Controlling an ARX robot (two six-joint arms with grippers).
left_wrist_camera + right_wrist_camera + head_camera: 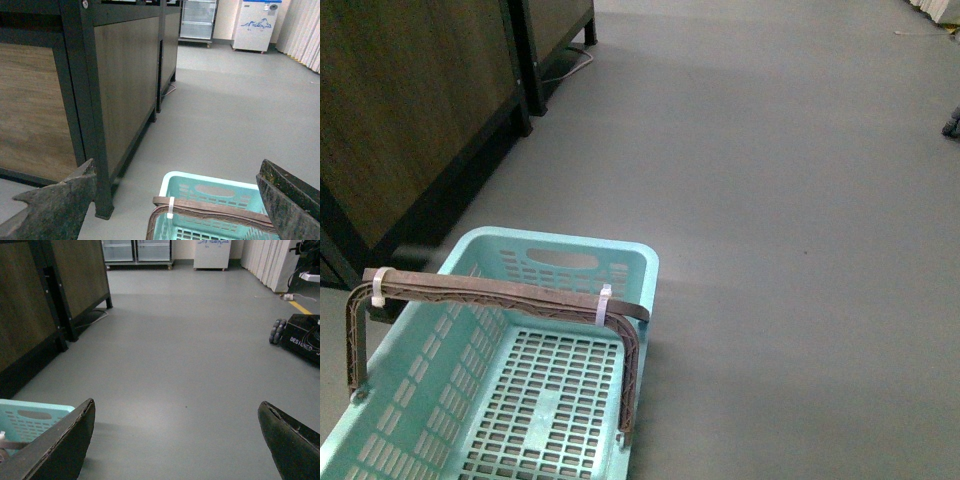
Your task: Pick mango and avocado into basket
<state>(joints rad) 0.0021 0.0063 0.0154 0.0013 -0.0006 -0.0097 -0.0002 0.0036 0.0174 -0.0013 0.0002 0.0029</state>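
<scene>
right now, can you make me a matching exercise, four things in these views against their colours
Things:
1. basket
2. handle
3. zip tie
4. floor

Colours:
a. white
b. grey
c. turquoise
d. brown

Pairs: 1-c, 2-d, 3-a, 4-b

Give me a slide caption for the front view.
Turquoise basket with brown handle, grey floor ahead, wooden cabinets at left, no fruit in view.
</scene>
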